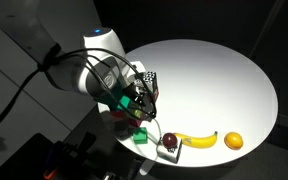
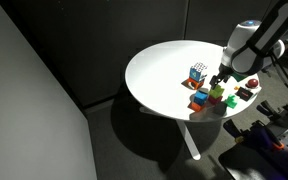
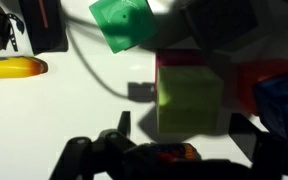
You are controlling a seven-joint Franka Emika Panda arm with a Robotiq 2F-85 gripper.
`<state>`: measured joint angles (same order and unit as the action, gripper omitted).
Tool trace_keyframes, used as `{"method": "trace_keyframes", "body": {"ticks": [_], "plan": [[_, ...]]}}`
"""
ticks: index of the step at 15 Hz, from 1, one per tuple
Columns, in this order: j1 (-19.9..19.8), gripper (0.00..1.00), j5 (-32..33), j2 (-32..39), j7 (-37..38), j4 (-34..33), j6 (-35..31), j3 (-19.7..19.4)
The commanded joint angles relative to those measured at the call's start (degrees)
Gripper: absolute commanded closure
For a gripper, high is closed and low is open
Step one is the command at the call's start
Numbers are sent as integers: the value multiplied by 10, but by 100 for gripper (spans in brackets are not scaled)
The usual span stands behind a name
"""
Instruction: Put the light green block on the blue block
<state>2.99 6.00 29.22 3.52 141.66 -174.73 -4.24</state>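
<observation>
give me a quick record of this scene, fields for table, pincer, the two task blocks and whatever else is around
table: round, white
pincer: looks open, fingers either side of the light green block
light green block: not yet on the blue block
blue block: beside it, at the wrist view's edge
other blocks: emerald green block, grey block
fruit: banana, round yellow-orange fruit

Banana (image 1: pixel 196 140) lies just beside citrus (image 1: pixel 233 141), not touching.
</observation>
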Motion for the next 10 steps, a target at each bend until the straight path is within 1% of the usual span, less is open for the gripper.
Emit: {"method": "trace_keyframes", "body": {"ticks": [1, 6, 7, 8, 10], "plan": [[-15, 0, -5, 26, -32, -19, -15, 12], [-26, 0, -5, 51, -46, -31, -20, 22], [-28, 25, -6, 55, -47, -34, -16, 23], [-25, 25, -6, 58, -46, -36, -16, 19], [-7, 44, -6, 62, -34, -41, -9, 2]]}}
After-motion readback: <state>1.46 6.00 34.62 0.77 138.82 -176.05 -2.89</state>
